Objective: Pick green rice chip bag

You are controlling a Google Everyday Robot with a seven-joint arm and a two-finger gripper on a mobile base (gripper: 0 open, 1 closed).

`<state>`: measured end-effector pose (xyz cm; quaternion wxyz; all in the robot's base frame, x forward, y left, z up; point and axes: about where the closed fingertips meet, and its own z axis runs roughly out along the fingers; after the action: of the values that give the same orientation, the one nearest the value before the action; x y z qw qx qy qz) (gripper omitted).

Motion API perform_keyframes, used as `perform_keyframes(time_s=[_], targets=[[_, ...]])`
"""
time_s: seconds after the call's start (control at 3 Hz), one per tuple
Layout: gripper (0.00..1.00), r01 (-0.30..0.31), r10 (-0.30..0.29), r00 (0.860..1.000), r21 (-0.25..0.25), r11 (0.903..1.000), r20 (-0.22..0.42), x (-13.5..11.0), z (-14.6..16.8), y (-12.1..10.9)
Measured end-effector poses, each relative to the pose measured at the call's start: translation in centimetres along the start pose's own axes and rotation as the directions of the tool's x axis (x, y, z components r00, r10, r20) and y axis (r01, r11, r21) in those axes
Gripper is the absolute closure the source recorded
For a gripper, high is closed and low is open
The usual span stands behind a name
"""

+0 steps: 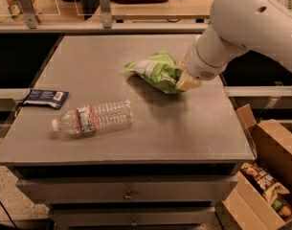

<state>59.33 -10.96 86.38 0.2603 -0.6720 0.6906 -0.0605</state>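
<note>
Tabletop with 3 loose items and 1 arm (246, 18). The green rice chip bag (155, 70) is being lifted off the table (184, 138) in its right half, between centre and far edge, long axis running from left to right edge. The gripper (187, 80) sits low at the bag's right end. It is closed and already holding the bag. A clear water bottle (94, 118) lies on its side near the front-left corner, and a dark-blue packet (44, 98) rests at the left edge; both are well apart from the bag. The bag is probably very light, air-filled and soft, with slick crinkled film and brittle contents. A moderate pinch across a crimped end or a narrow fold seems safer than squeezing the puffed middle, which could slip or crush the chips.
</note>
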Motion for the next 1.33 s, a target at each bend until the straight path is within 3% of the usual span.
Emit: perform_keyframes(time_s=[0.67, 1.33], targets=[[1.0, -0.08, 0.062, 0.986, 0.111, 0.9906, 0.154, 0.0, -3.4, -1.1], [1.0, -0.15, 0.101, 0.962, 0.18, 0.9722, 0.254, 0.3, -5.6, -2.3]])
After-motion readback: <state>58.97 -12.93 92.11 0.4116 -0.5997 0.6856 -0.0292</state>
